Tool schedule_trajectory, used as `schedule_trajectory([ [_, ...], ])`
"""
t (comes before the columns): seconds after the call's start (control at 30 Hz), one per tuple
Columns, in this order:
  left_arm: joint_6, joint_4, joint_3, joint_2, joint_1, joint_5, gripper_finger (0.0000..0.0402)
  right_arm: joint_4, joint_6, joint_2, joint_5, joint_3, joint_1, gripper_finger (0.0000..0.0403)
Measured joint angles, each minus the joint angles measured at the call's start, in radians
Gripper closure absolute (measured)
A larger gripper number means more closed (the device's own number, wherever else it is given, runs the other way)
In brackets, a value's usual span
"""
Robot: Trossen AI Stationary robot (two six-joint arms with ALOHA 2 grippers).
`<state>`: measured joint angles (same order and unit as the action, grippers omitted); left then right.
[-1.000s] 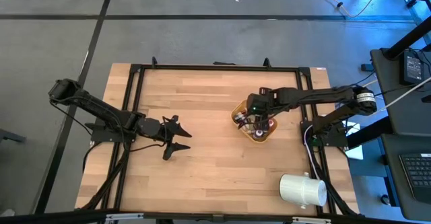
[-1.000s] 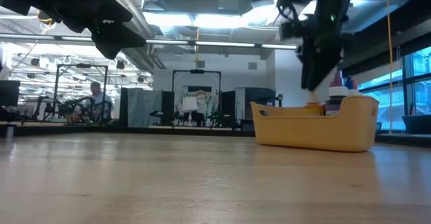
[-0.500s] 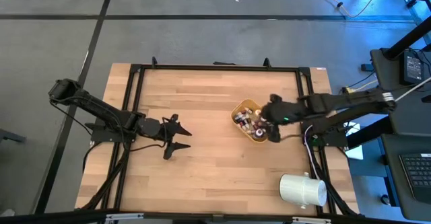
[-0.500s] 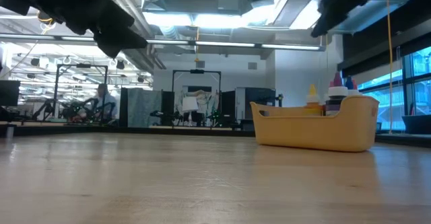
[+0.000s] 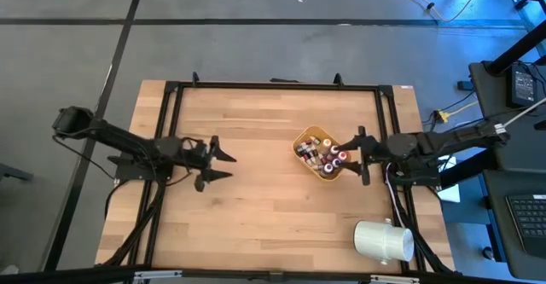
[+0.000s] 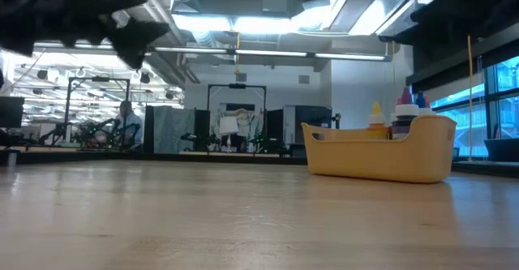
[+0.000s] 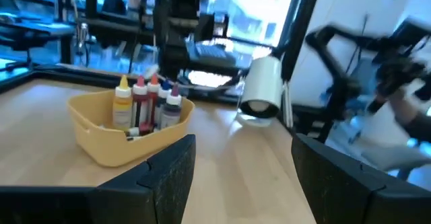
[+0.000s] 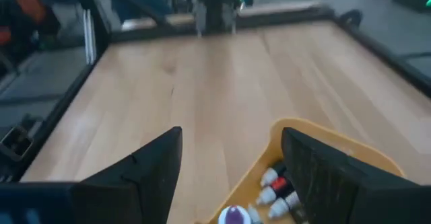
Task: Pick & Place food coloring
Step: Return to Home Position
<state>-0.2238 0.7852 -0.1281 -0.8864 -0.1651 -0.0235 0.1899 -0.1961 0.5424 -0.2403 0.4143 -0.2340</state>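
The food coloring bottles [image 5: 322,155] sit together in a yellow-orange bowl [image 5: 304,138] right of the table's middle. Several stand upright, their caps [image 6: 403,110] above the rim; in the left wrist view the bottles [image 7: 147,105] show yellow, red, blue and purple tops. My right gripper [image 5: 362,157] hovers open just right of the bowl, pointing at it, with bowl and bottles [image 8: 275,184] below and ahead of its fingers. My left gripper [image 5: 229,165] hangs open above the table's left half, pointing toward the bowl [image 7: 101,138] from a distance.
A big white cylinder [image 5: 384,240] lies near the table's near right corner, and shows in the left wrist view as the white cylinder [image 7: 260,86] beyond the bowl. A black frame [image 5: 273,85] runs round the wooden tabletop. Bare wood lies between the left gripper and the bowl.
My right gripper has risen out of the bowl, drawn back toward the table's right edge and tipped from pointing down to nearly level. The bottles stay in the bowl. My left gripper has pulled back a little toward the left edge and turned more level.
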Motion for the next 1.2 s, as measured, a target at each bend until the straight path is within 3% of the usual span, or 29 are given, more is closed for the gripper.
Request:
schedule_trajectory([
  [0.13, -0.067, 0.088, 0.12, 0.092, 0.069, 0.009, 0.0162, -0.077, 0.008, -0.11, -0.051, -0.128, 0.0, 0.0148],
  [0.37, -0.06, 0.008, 0.12, 0.223, 0.155, 0.12, 0.0162, -0.085, 0.047, -0.282, -0.081, -0.226, 0.0, 0.0148],
  [0.67, -0.049, -0.118, 0.12, 0.396, 0.182, 0.166, 0.0162, 0.101, 0.079, -0.543, -0.083, -0.24, 0.0, 0.0148],
  [1.03, 0.022, -0.274, 0.12, 0.57, 0.182, 0.227, 0.0162, 0.131, 0.139, -0.541, -0.11, -0.245, 0.001, 0.0148],
  [1.2, 0.031, -0.448, 0.12, 0.7, 0.2, 0.176, 0.0162, 0.129, 0.175, -0.541, -0.109, -0.245, 0.001, 0.0148],
])
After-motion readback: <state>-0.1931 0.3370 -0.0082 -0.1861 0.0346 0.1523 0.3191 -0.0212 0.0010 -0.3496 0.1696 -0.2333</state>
